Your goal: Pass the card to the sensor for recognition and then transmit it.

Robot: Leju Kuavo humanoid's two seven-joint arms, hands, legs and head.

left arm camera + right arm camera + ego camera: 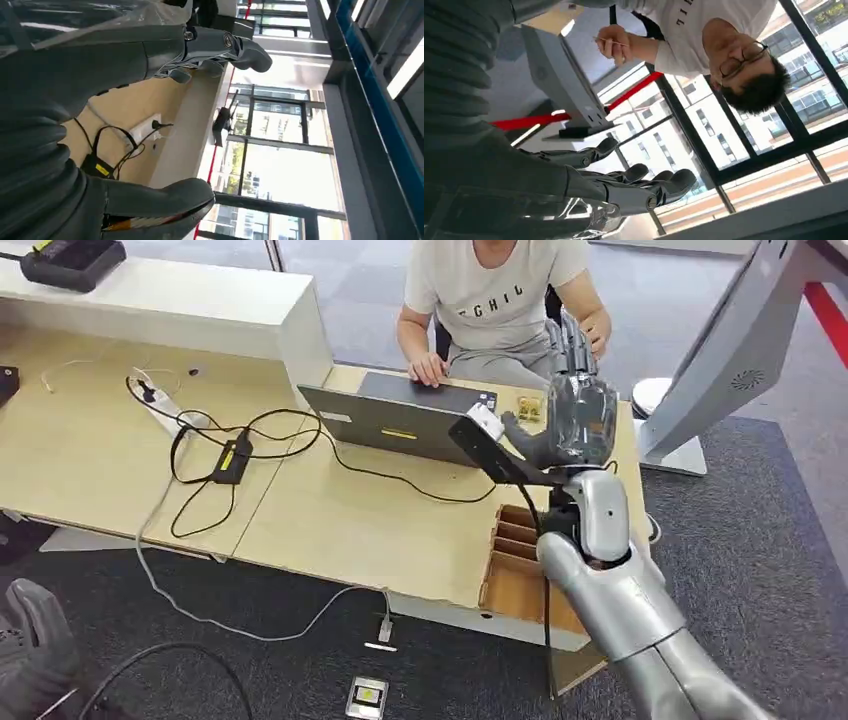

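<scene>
Bench (330, 520): wood, carrying a laptop (400, 420).
Right hand (575, 405): raised, fingers straight and apart, empty.
Left hand (200, 45): fingers apart, empty.
Card (610, 42): beyond right hand, in person's hand (616, 42).

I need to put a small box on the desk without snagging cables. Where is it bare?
The desk is bare between the laptop and its near edge, left of the wooden tray. It is crowded around the power strip and black adapter.
</scene>
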